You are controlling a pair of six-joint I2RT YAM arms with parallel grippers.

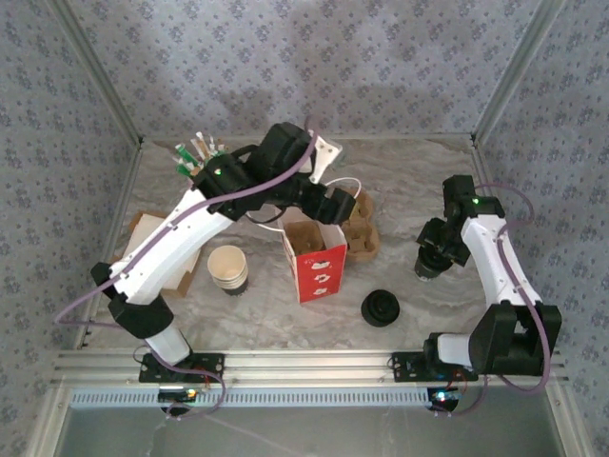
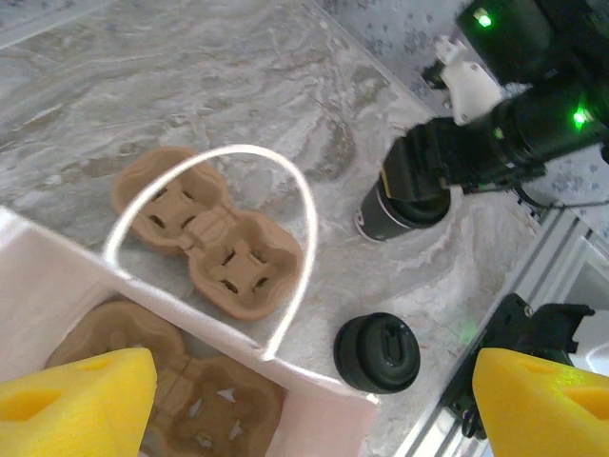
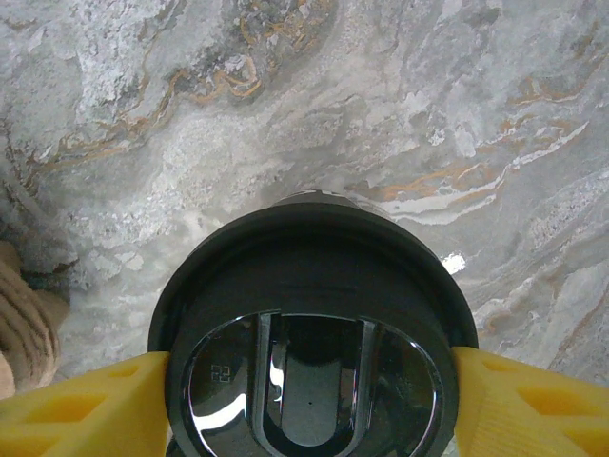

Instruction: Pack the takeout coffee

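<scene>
The takeout coffee (image 1: 430, 266) (image 2: 384, 217), a cup under a round black lid (image 3: 304, 286), stands on the marble table at the right. My right gripper (image 1: 434, 251) (image 3: 304, 405) comes down over it, and its yellow fingers (image 3: 86, 409) close in on both sides of the lid. The red-and-white paper bag (image 1: 316, 267) (image 2: 324, 405) stands open mid-table with a brown cup carrier (image 2: 190, 400) inside. My left gripper (image 1: 329, 207) (image 2: 314, 409) hovers open above the bag's mouth, holding nothing; the bag's white handle (image 2: 303, 205) loops up below it.
A loose black lid (image 1: 381, 307) (image 2: 377, 352) lies between the bag and the right arm's base. A second brown carrier (image 1: 359, 230) (image 2: 205, 238) sits behind the bag. An open paper cup (image 1: 228, 268), a cardboard box (image 1: 143, 233) and a pink cup of sachets (image 1: 195, 160) stand on the left.
</scene>
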